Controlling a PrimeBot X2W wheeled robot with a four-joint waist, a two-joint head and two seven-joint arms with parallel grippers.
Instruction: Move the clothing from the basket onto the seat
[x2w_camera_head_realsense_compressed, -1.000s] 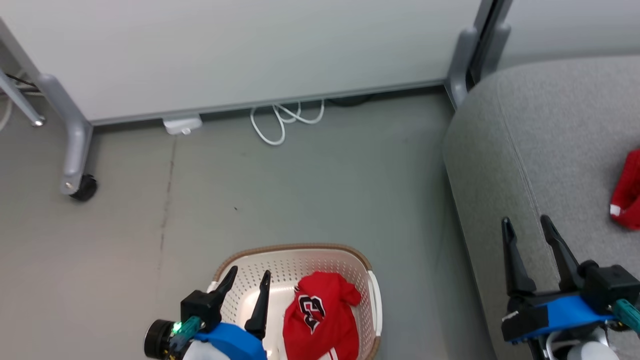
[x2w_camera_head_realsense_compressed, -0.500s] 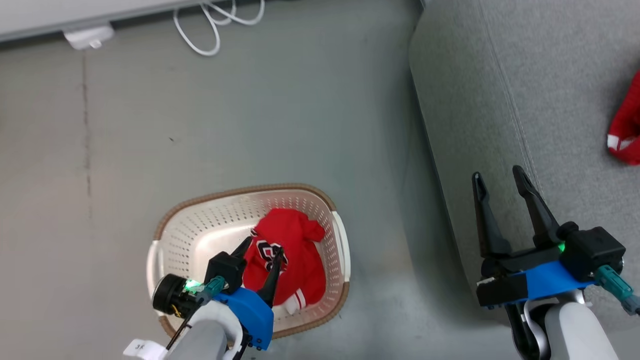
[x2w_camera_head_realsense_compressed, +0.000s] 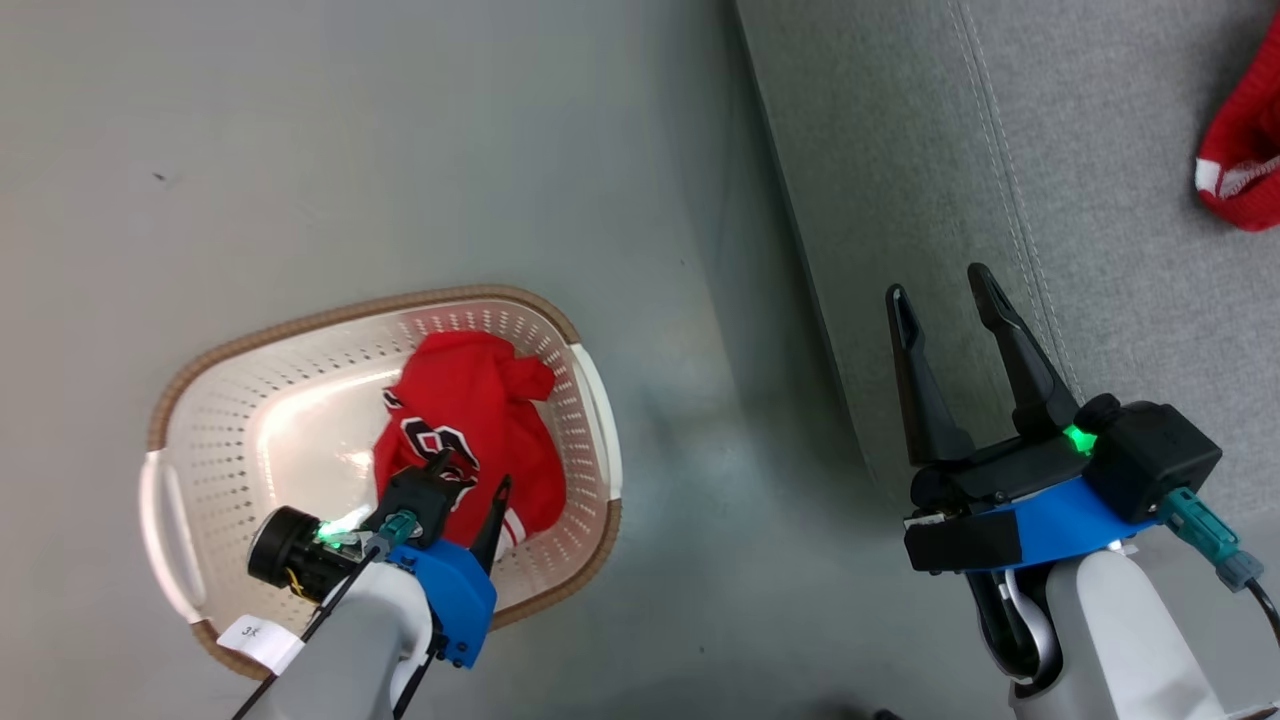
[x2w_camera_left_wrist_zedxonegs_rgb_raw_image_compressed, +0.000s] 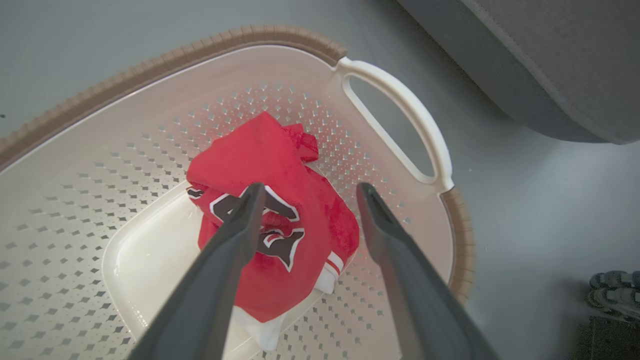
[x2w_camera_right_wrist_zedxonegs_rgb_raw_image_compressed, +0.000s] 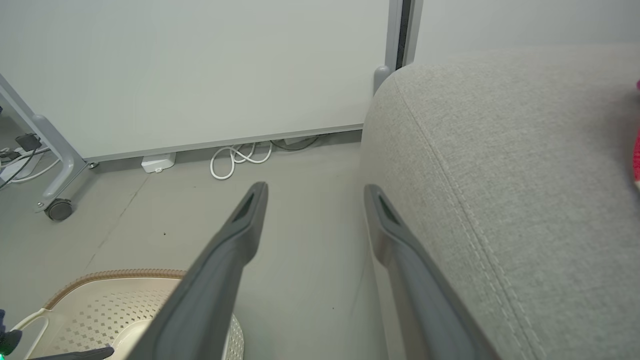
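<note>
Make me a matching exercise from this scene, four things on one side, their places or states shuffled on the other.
1 logo garment
2 basket
3 left hand
4 right hand

A open, at the seat's edge
B on the floor
C in the basket
D open, over the logo garment

Pairs: 1-C, 2-B, 3-D, 4-A

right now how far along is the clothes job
Done: one red garment lies on the seat. In hand: the open left gripper is poised over the logo garment in the basket, not gripping it. Left: grasp it and carry it to the seat. The right gripper is open, empty.
</note>
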